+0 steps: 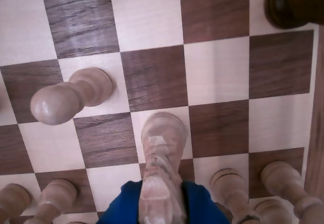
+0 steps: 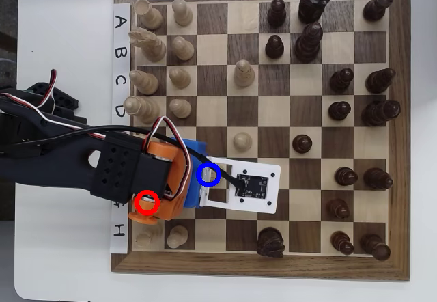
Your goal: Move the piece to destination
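in the wrist view the blue hand (image 1: 161,203) is closed narrow around the piece (image 1: 162,158), a pale knight that stands with its base on a light square of the chessboard (image 1: 152,77). in the overhead view the arm (image 2: 130,169) covers the knight, and the blue ring (image 2: 208,175) that marks the destination lies right at the hand. so i judge the step is the placing, near its end. a cream pawn (image 1: 71,96) stands one square diagonally up and to the left in the wrist view. the next move calls for opening the fingers gently and lifting straight up, so the knight does not tip.
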